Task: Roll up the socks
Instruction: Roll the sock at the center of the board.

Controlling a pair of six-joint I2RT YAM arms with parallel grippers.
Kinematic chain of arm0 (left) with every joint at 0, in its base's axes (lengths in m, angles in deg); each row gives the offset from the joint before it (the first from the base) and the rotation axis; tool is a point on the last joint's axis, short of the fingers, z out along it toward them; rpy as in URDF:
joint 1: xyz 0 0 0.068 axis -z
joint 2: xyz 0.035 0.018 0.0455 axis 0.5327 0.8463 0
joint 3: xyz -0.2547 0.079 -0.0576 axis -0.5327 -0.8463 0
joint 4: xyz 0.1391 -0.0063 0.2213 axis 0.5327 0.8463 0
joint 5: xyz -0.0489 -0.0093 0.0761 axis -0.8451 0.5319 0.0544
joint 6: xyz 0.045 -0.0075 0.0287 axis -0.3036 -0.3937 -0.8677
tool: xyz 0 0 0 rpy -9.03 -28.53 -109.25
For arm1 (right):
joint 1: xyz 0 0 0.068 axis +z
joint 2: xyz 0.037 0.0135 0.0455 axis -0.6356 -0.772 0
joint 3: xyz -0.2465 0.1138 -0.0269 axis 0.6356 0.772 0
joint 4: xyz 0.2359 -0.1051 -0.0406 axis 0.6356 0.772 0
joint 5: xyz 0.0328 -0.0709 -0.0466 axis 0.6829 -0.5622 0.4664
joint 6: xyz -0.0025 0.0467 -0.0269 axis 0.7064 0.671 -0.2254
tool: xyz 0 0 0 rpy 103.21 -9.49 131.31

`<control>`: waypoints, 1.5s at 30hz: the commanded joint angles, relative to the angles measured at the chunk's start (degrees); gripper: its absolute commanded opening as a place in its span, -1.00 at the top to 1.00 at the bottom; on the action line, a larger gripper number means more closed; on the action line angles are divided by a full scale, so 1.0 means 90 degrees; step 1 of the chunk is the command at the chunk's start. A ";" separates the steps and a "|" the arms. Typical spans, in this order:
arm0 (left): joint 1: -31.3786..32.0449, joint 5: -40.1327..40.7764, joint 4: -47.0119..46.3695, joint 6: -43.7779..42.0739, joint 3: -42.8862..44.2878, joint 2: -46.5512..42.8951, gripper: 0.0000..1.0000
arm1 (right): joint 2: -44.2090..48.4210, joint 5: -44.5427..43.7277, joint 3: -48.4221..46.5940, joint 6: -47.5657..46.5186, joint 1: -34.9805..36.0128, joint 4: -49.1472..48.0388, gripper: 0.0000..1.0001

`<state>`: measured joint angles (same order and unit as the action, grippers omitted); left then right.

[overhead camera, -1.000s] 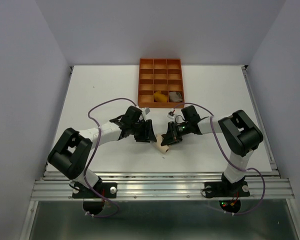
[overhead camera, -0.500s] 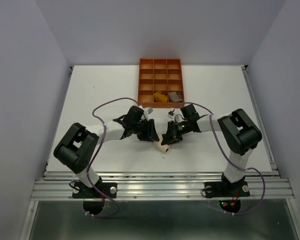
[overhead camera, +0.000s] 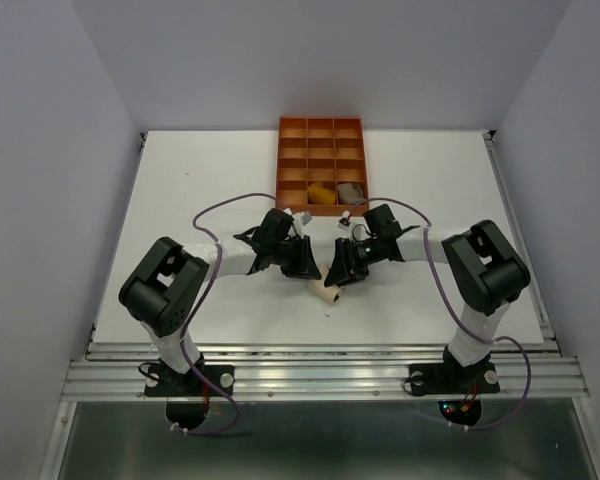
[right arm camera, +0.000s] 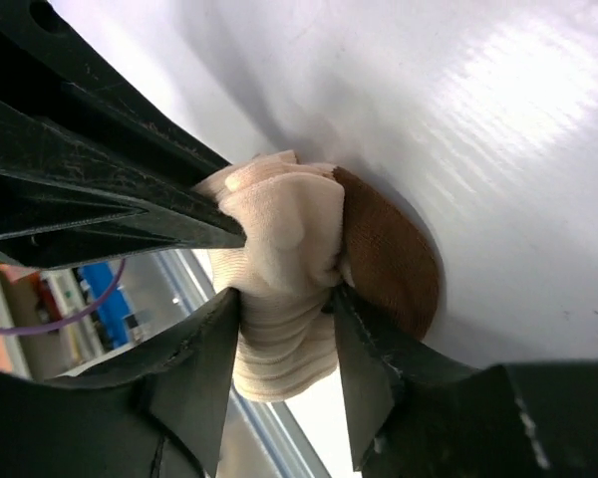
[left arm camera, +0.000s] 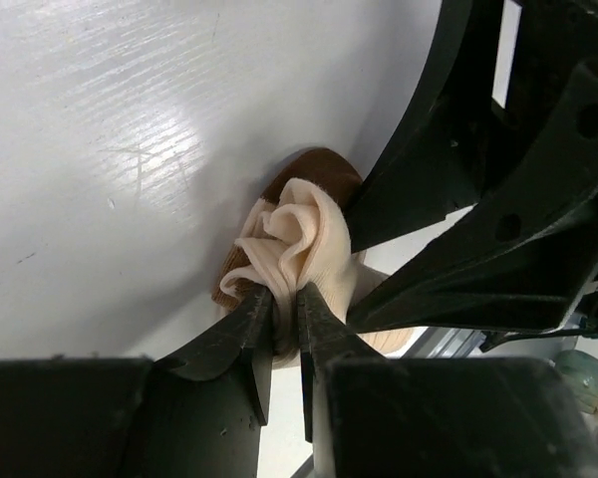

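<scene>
A rolled brown-and-cream sock (overhead camera: pixel 326 291) lies on the white table (overhead camera: pixel 200 190) between both grippers. My left gripper (overhead camera: pixel 306 269) is shut on a fold of cream fabric at the roll's end (left arm camera: pixel 309 224), its jaws (left arm camera: pixel 284 299) nearly together. My right gripper (overhead camera: pixel 338 272) is opening around the cream roll (right arm camera: pixel 284 249) across its width, the fingers of the gripper (right arm camera: pixel 286 295) at its sides, the brown layer (right arm camera: pixel 389 254) against the table. A mustard orange sock (overhead camera: pixel 321 195) and a taupe striped sock (overhead camera: pixel 351 191) sit rolled in the tray's near compartments.
The orange compartment tray (overhead camera: pixel 320 135) stands at the back centre of the table, just beyond the two grippers. Both arms reach inward from the near edge, their purple cables (overhead camera: pixel 220 210) looping above the table. A metal rail (overhead camera: pixel 320 365) runs along the front edge.
My left gripper has slid right onto the sock and closed on its cream fold. My right gripper's jaws have widened around the roll. The sock has stayed in place.
</scene>
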<state>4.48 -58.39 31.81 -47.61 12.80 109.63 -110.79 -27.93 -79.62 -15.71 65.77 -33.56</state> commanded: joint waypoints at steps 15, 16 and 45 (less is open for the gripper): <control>0.0369 0.0810 0.1215 -0.0212 0.0552 0.0312 1.00 | 0.1777 -0.2970 -0.0212 -0.1206 0.0563 0.0432 -0.44; 0.0379 0.0810 0.1263 -0.0212 0.0561 0.0332 1.00 | 0.1884 -0.3049 -0.0144 -0.1264 0.0564 0.0441 -0.43; 0.0418 0.0712 0.2426 -0.0251 0.1216 0.0654 1.00 | 0.2081 -0.6887 0.0023 -0.3325 0.3933 0.1135 -0.43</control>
<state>7.84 -52.91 47.42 -47.63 23.73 113.91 -90.20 -85.26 -79.01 -44.04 100.81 -24.40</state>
